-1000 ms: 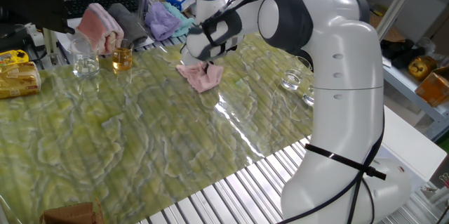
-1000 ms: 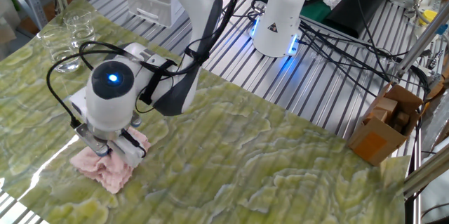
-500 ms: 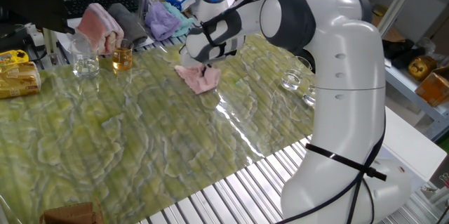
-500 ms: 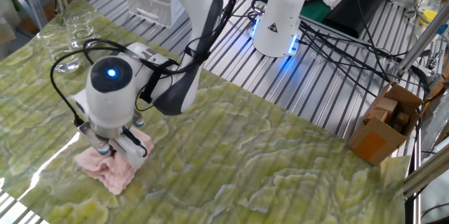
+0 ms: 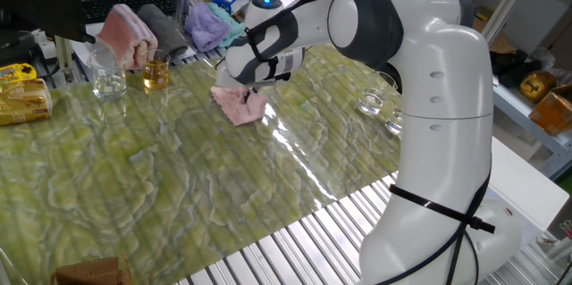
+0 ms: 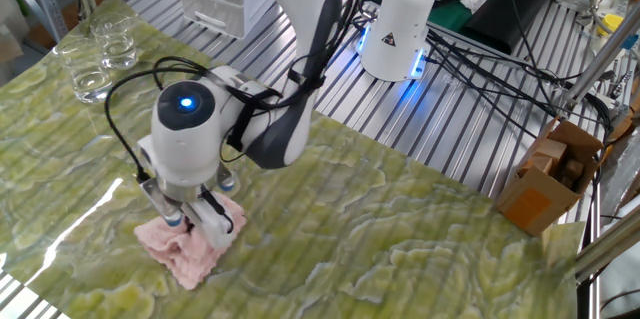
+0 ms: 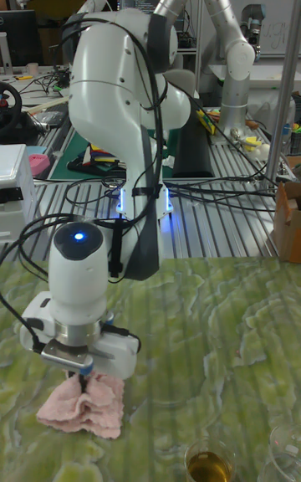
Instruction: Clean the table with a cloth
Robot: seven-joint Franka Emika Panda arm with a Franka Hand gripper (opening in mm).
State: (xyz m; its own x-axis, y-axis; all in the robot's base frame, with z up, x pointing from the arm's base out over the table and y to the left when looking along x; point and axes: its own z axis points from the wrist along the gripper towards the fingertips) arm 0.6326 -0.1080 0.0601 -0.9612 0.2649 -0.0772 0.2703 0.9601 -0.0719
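Counter (image 5: 179, 187), glossy yellow-green marbled cover, ribbed metal slats along its edge, carrying, left to right in one fixed view: yellow packets (image 5: 22, 93); folded pink-and-white towel (image 5: 128, 33); empty glass (image 5: 108, 79); glass of amber liquid (image 5: 155, 74); lavender cloth (image 5: 207, 26); pink cloth (image 5: 237, 104), lying crumpled mid-counter; two clear glasses (image 5: 375, 102). Hand (image 6: 200, 229) is pressing down on the pink cloth, fingers narrow, pinching its folds.

A glass of amber liquid (image 5: 155, 74) is seen beside an empty glass (image 5: 108, 79). A folded pink-and-white towel (image 5: 126, 35) and a lavender cloth (image 5: 206, 26) are laid behind them.
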